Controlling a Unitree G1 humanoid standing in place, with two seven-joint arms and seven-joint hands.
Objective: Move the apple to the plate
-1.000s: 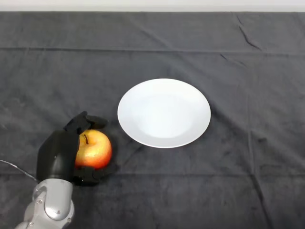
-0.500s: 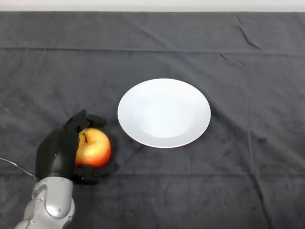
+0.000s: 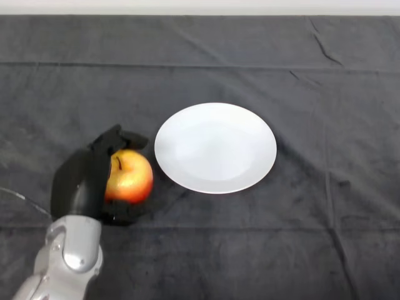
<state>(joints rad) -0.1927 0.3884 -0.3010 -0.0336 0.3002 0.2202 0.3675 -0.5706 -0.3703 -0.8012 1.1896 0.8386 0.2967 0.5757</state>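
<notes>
A red and yellow apple (image 3: 130, 177) with its stem up sits in my left hand (image 3: 80, 185) at the lower left of the head view. The black fingers curl over its far side and the thumb wraps under its near side, so the hand is shut on it. The white round plate (image 3: 215, 147) lies on the dark cloth just right of the apple, its left rim a short gap from the fruit. The plate holds nothing. Whether the apple still touches the cloth I cannot tell.
The dark cloth (image 3: 325, 237) covers the whole table, with creases near the far right. A pale strip of wall (image 3: 200, 6) marks the table's far edge.
The hand with the apple has moved a little up the head view.
</notes>
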